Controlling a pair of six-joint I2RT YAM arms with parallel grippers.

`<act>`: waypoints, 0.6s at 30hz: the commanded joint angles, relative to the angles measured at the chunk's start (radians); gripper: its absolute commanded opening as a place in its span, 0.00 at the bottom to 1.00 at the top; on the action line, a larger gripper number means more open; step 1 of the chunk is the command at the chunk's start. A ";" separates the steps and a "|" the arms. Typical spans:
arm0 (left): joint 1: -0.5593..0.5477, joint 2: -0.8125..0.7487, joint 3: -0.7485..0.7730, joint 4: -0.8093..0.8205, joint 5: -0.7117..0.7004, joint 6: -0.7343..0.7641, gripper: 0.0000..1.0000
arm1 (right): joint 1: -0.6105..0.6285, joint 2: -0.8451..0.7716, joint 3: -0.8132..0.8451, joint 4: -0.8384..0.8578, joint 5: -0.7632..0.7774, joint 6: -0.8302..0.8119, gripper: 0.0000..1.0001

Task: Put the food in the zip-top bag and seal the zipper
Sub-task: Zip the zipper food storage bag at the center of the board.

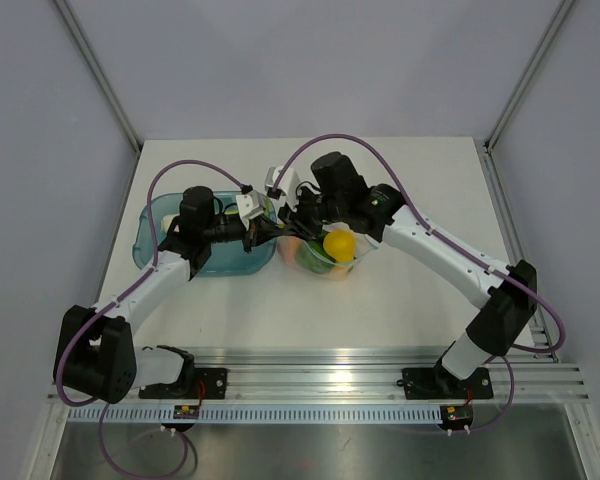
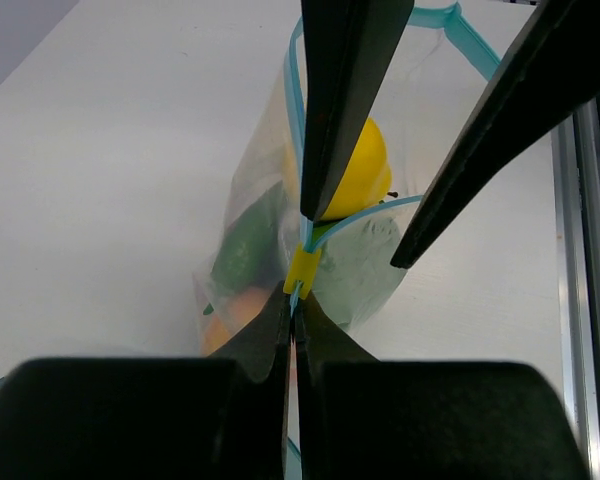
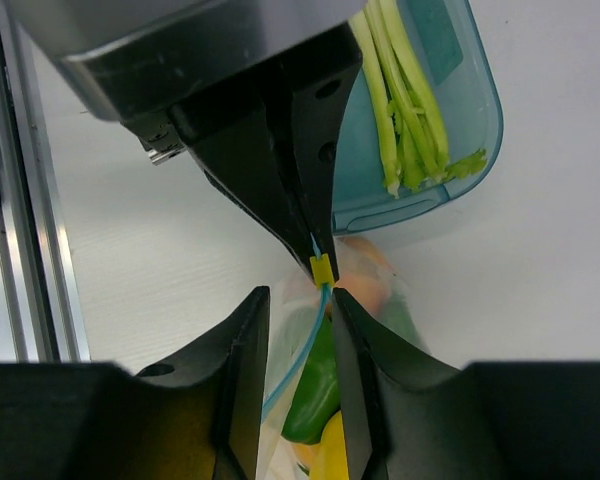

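Left wrist view: at frame center, left tool (image 2: 292, 305) pinches shut on the zipper (image 2: 297, 110) beside its yellow slider (image 2: 302, 268). Right tool (image 3: 300, 300) gapes open around it. The zip-top bag (image 2: 365, 270) holds food (image 2: 368, 160) on the surface (image 2: 100, 180).

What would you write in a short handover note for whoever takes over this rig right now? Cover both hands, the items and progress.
Left hand: shut on the zipper beside the yellow slider.
Right hand: open, straddling the zipper.
Zip-top bag: holds a yellow piece, green piece and orange piece; mouth unsealed.
Green stalks: in the teal tray.
Left to do: seal the bag.
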 commanded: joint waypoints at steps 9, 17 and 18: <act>0.006 -0.019 0.022 0.067 0.052 -0.021 0.00 | 0.006 0.038 -0.013 0.111 -0.020 -0.010 0.33; 0.006 -0.020 0.022 0.062 0.066 -0.021 0.00 | 0.003 0.024 -0.064 0.173 -0.017 0.002 0.15; 0.007 -0.022 0.019 0.062 0.063 -0.021 0.00 | 0.003 0.025 -0.064 0.173 -0.016 0.002 0.11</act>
